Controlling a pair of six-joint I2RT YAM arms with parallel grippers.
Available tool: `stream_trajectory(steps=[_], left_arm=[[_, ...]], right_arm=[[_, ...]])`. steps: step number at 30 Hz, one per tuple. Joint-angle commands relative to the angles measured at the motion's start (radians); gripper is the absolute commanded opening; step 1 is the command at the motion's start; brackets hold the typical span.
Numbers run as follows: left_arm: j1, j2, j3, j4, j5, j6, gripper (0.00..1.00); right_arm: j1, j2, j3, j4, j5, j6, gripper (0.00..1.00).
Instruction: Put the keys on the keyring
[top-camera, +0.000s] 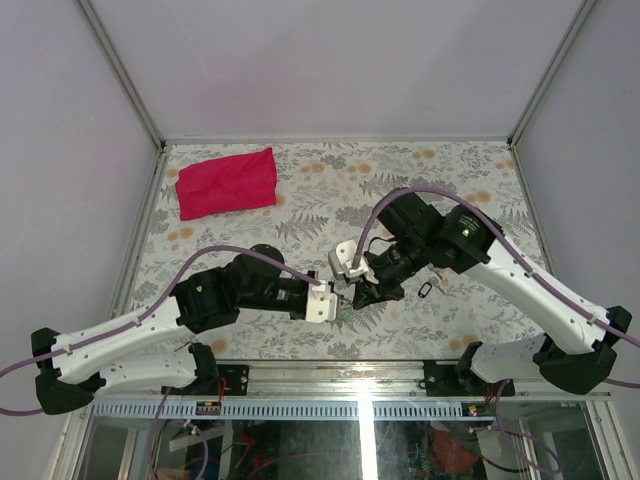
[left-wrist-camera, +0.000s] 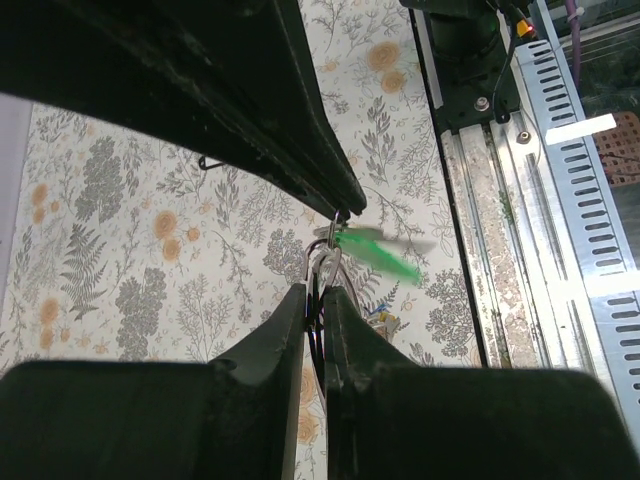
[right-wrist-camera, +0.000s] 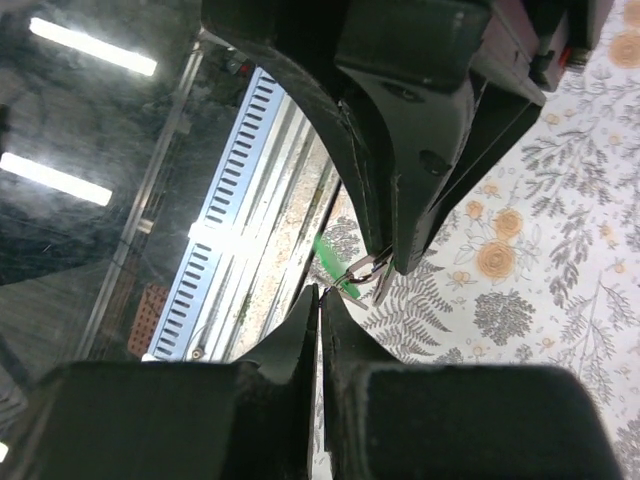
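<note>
Keyring (left-wrist-camera: 325, 265): up in the air over the near-centre part of the table (top-camera: 430, 180), between the two gripper tips and close to the front rail. We see it best from the left wrist. It is a set of thin silver loops standing on edge. Its long axis runs up and down that view, from the left gripper (left-wrist-camera: 318, 292) below to the other arm's fingertip above.

Left gripper: fingers drawn almost together, with the ring's wire pinched in the slit between them.

Right gripper (right-wrist-camera: 319, 292): fingers pressed flat together. From the left wrist its tip meets the top of the ring. We cannot tell whether it nips the wire or a key, or only touches.

Green key (left-wrist-camera: 385, 255): at the ring's upper end, long axis lying across the left wrist view. One end is at the ring and the free end points right and slightly down, toward the rail. It is smeared by blur with a grey streak alongside, so we cannot separate head from blade. We also cannot read whether it is threaded on the wire.

Top view: the meeting point is a dark knot of fingers. The ring is lost there and only a green fleck shows.

Right wrist view: ring and key are a small glint just past its own fingertips, partly covered by the left finger.

Also noted:
- A blue-and-yellow speck (left-wrist-camera: 383, 318) beside the left finger, too small to name.
- A small dark clip (top-camera: 425, 291) on the table, right of the grippers and apart from them.
- A red cloth (top-camera: 227, 182) at the far left.
</note>
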Motion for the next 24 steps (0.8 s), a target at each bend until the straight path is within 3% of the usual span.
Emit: stream_trajectory(steps=[1,7,13,15,20,24], left_arm=[[0.030,-0.003,0.051,0.106,-0.095,0.008,0.00],[0.030,-0.009,0.044,0.118,-0.123,0.008,0.00],[0.030,0.001,0.044,0.130,-0.203,-0.010,0.00],[0.030,0.002,0.043,0.130,-0.224,-0.014,0.00],[0.030,-0.003,0.029,0.146,-0.273,-0.015,0.00],[0.030,-0.008,0.035,0.147,-0.281,-0.009,0.00]], right_arm=[[0.035,-0.094,-0.050,0.046,-0.014,0.139,0.00],[0.035,-0.172,-0.123,0.153,0.026,0.227,0.00],[0.036,-0.274,-0.246,0.367,0.157,0.368,0.13],[0.036,-0.323,-0.301,0.461,0.213,0.420,0.18],[0.035,-0.458,-0.444,0.673,0.369,0.521,0.48],[0.035,-0.540,-0.540,0.790,0.497,0.561,0.55]])
